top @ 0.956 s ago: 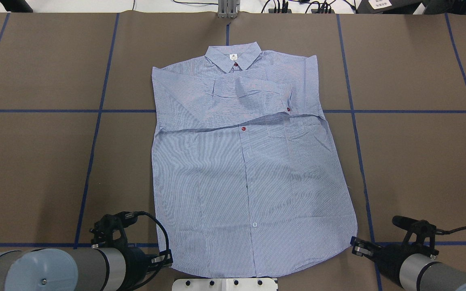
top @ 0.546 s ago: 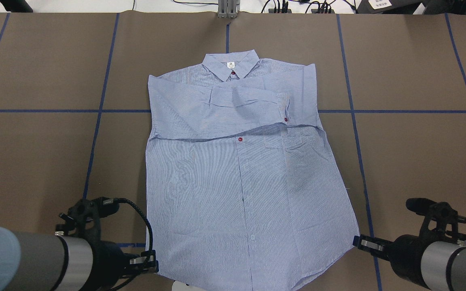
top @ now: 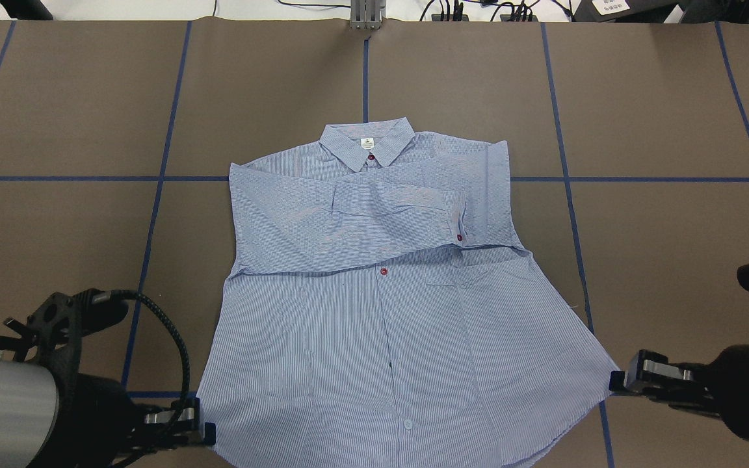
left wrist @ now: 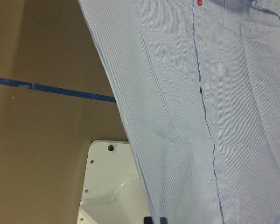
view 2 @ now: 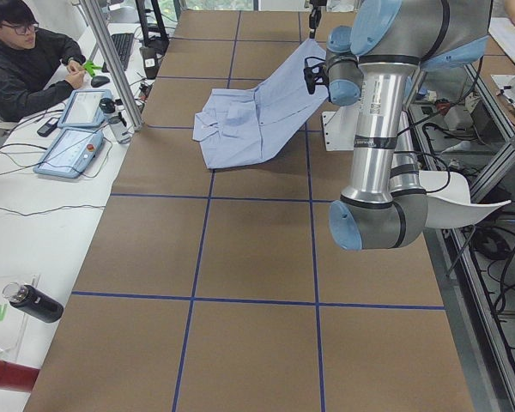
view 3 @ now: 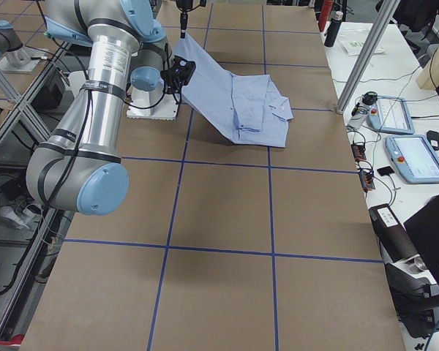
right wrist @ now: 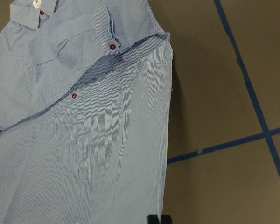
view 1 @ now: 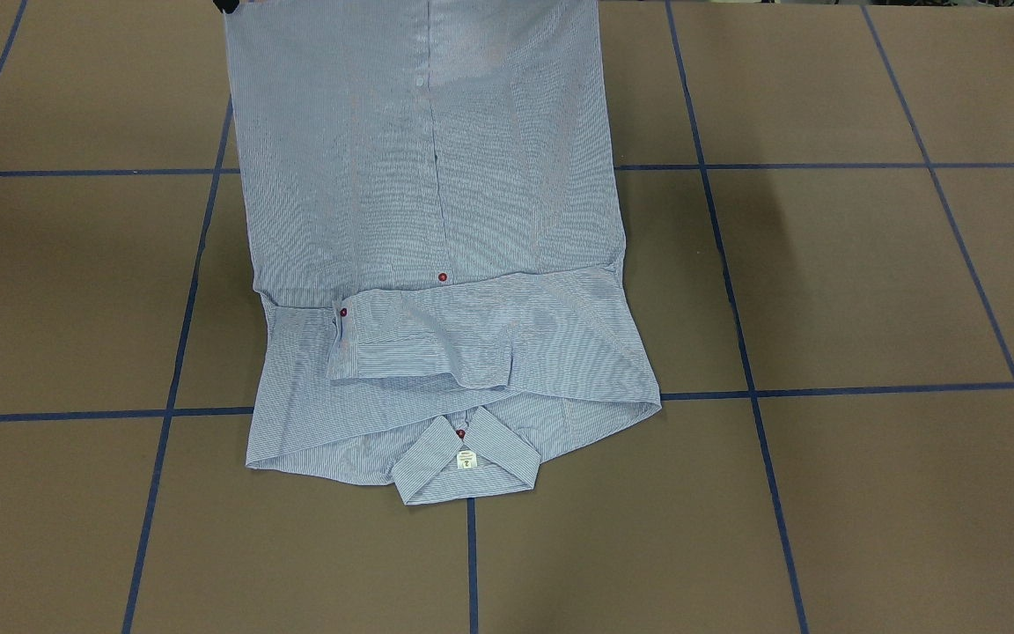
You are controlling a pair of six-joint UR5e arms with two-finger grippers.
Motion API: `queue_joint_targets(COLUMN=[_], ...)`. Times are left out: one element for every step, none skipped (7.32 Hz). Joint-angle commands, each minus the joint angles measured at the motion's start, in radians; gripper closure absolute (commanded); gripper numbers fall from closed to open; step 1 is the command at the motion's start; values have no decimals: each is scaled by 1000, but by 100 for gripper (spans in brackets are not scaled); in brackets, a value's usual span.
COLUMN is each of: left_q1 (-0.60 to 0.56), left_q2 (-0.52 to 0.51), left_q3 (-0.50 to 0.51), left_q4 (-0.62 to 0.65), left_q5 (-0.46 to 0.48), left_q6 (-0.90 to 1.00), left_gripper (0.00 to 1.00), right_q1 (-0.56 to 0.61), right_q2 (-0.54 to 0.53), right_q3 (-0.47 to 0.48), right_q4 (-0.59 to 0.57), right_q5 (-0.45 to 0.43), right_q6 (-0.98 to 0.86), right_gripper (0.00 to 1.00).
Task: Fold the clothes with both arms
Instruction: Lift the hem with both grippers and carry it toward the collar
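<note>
Lifting hem: you now have both lower corners of the light blue, finely white-striped, long-sleeved button-up shirt (top: 381, 325) up off the brown paper-covered bench (top: 673, 247). 1 second ago the hem lay flat by the robot's edge. The side views now show the cloth sloping up from the bench to the hands.
Left hand: the black 2-finger left hand (top: 200, 430) is closed and pinches the hem corner on its side. It has drawn outward and back toward the robot.
Right hand: the black 2-finger right hand (top: 616, 380) is clamped on the opposite hem corner. It has swung outward too, so the hem is spread wider and tauter than before.
Collar: the pointed collar with its small white label (top: 367, 142) has slid toward the robot, nearer the blue tape line (top: 673, 179). It rests on the bench, so it was dragged, not lifted.
Sleeves: both lie folded across the chest, the red-buttoned cuff (top: 458, 229) on top. The drag has not shaken them loose.
Meaning: the sleeve folds look done, and you seem set for the bottom-to-top fold. The hem would next travel forward over the chest toward the collar.
Watch: the shirt slides easily on this paper, so further pulling could shift the fold line. Keep the 2 hands level.
</note>
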Motion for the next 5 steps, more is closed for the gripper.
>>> queue_joint_targets(left_q1=[-129, -194, -238, -312, -362], left_q2=[-127, -175, -195, -207, -215], left_q3=[176, 262, 308, 327, 341], left_q4=[13, 11, 11, 13, 11], left_q5=[9, 30, 74, 85, 85], left_q6=[1, 1, 32, 94, 120], left_gripper=[100, 100, 100, 100, 100], right_q1=[134, 185, 237, 312, 368], right_q2=[180, 294, 391, 490, 588], right_q3=[-175, -284, -354, -420, -487], right_q4=[-38, -64, -110, -171, -215], right_q5=[18, 18, 16, 16, 27], right_q6=[-86, -108, -167, -219, -250], right_gripper=[100, 100, 100, 100, 100])
